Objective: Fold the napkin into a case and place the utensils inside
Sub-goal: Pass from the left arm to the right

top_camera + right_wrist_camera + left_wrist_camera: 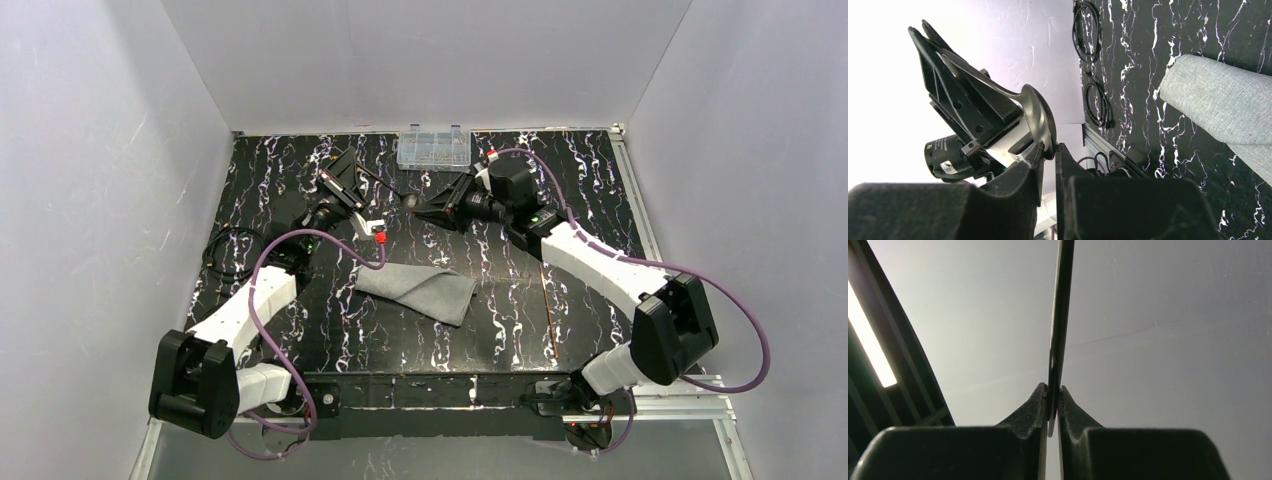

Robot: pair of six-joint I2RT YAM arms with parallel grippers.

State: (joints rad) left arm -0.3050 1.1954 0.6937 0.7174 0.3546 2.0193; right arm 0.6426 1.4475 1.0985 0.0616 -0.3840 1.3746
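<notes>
**A:** Any writing to read out?

**B:** Just one small label (pixel 943 145) on the motor housing behind the left end effector (pixel 1053 392), seen from the right wrist. The print is too small to read.

**A:** What's around the action?

**B:** A clear plastic compartment box (pixel 433 148) sits at the far edge of the black, white-veined table (pixel 500 320). Coiled black cables (pixel 1096 105) lie at its left side. A thin copper-brown utensil (pixel 546 305) lies flat on the right, just beside the right arm.

**A:** Anything in the way?

**B:** From above, the two end effectors stand apart over the far middle of the table and hide little of what they hold.

**A:** Go on.

**B:** The left end effector is clamped tight on the spoon (pixel 1040 117), with the handle running edge-on straight up from its fingertips. The right end effector (pixel 1049 150) has its fingers drawn close around the lower rim of the spoon's bowl, gripping it there. So the spoon is up in the air, held at both ends.

**A:** And the napkin?

**B:** The napkin (pixel 420 290) lies on the table's middle, nearer the bases than the end effectors and touched by neither. It is light grey with a fine weave. It's folded into a layered, slanted bundle, with a rounded fold along one long edge.
</notes>
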